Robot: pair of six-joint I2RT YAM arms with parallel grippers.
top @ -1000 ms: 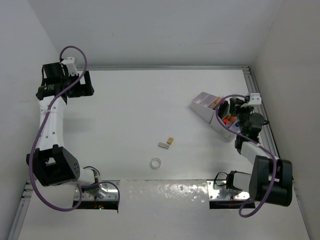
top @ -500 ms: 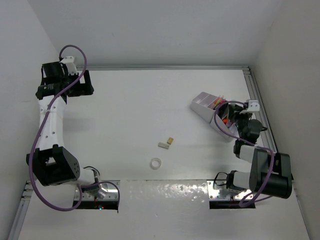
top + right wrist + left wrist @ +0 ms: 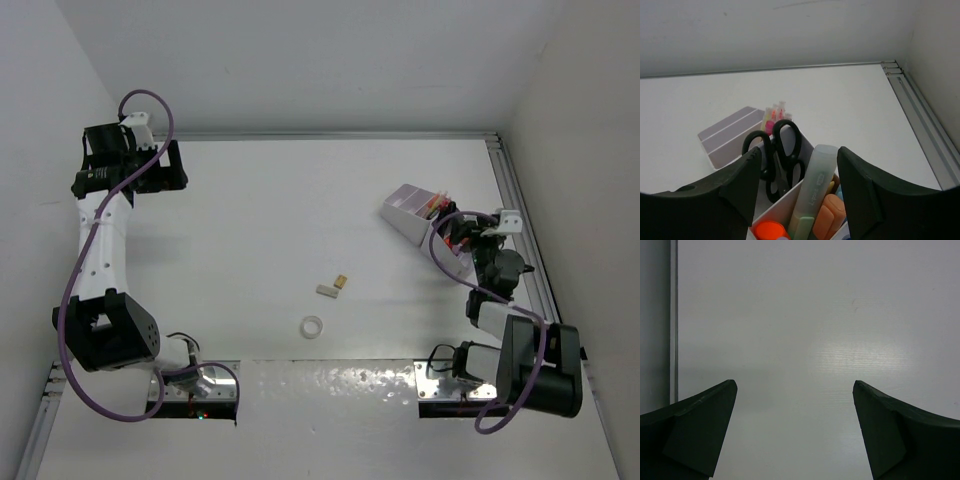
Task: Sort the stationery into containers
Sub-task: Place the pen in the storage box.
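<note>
The pale lilac-white organizer (image 3: 408, 213) stands at the right of the table. In the right wrist view its compartments (image 3: 730, 136) hold black-handled scissors (image 3: 785, 145), thin pens (image 3: 774, 112) and several highlighters. A pale green highlighter (image 3: 816, 192) leans upright beside an orange one (image 3: 831, 220). My right gripper (image 3: 799, 150) hangs open just above them, its jaws on either side of the green highlighter without touching it. Two small erasers (image 3: 334, 286) and a clear tape ring (image 3: 313, 326) lie mid-table. My left gripper (image 3: 795, 385) is open and empty at the far left (image 3: 176, 166).
A metal rail (image 3: 520, 215) runs along the table's right edge close to the organizer, with the side wall just beyond. Another rail (image 3: 673, 315) lines the left edge near my left gripper. Purple cables (image 3: 150, 105) loop over both arms.
My right gripper has opened, and the pale green highlighter now stands free in the organizer. The right wrist drew back slightly toward the near edge. The left arm stayed still.
</note>
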